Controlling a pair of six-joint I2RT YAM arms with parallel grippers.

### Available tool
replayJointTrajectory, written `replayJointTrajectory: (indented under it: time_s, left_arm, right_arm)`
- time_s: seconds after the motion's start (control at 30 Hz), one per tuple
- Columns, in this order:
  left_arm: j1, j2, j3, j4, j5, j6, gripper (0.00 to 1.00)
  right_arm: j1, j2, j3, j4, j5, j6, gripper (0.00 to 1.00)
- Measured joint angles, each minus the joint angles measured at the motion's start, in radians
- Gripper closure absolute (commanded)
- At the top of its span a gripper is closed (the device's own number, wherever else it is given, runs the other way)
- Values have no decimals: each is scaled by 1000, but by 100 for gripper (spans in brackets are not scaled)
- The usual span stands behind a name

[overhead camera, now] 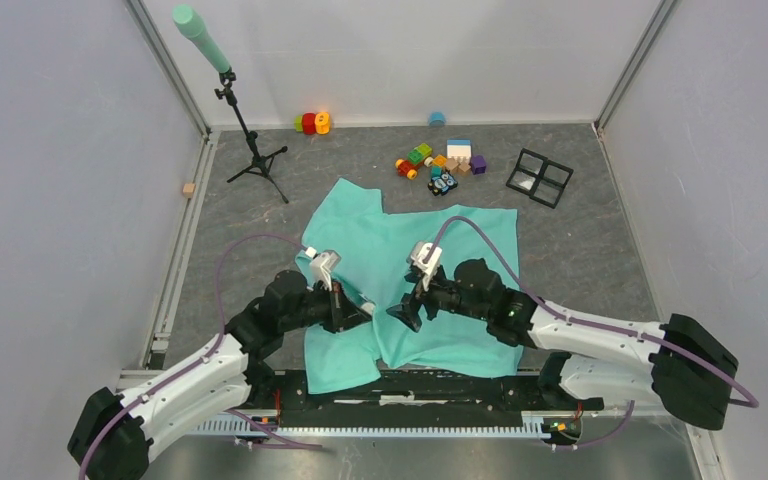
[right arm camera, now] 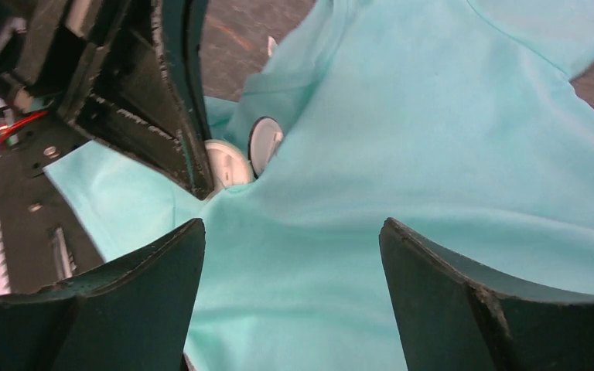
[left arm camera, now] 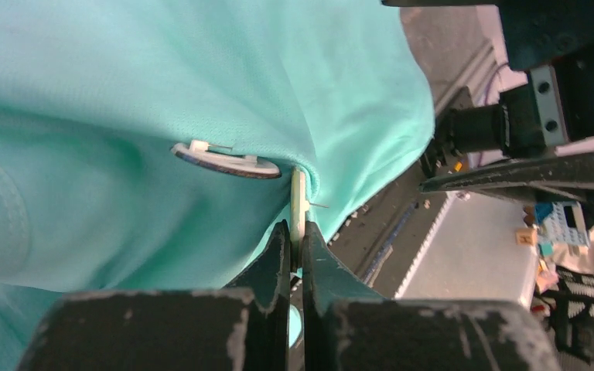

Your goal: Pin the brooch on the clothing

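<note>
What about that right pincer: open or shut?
Open. Its wrist view shows the right pincer with its fingers spread wide apart, nothing between them but the mint-green shirt below.

The mint-green T-shirt [overhead camera: 460, 250] lies rumpled on the grey table [overhead camera: 600, 250], bunched into a fold on its near side. The brooch [left arm camera: 228, 161] is small, round and flat, with a white clip. It sits edge-on against that fold. Just beside it, the left pincer [left arm camera: 295, 232] pinches a thin pale disc [left arm camera: 299, 197].

Clothing [left arm camera: 124, 93] — soft matt knit cloth; left pincer [left arm camera: 296, 236] — scuffed matt plastic
</note>
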Motion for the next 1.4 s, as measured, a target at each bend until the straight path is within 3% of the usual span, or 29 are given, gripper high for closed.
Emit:
replayJointTrajectory:
  time_s: [0.27, 0.53, 1.1, 1.4]
  left_arm:
    - [0, -2, 1, 83, 139, 6, 98]
    - [0, -2, -28, 182, 221, 5, 98]
    - [0, -3, -34, 213, 273, 5, 98]
    - [0, -3, -35, 223, 286, 5, 98]
  right_arm:
    - [-95, -39, -30, 49, -403, -42, 21]
    - [-130, 78, -29, 88, -617, -43, 40]
    - [-188, 170, 17, 110, -767, -31, 70]
    - [-198, 198, 18, 157, -805, 22, 74]
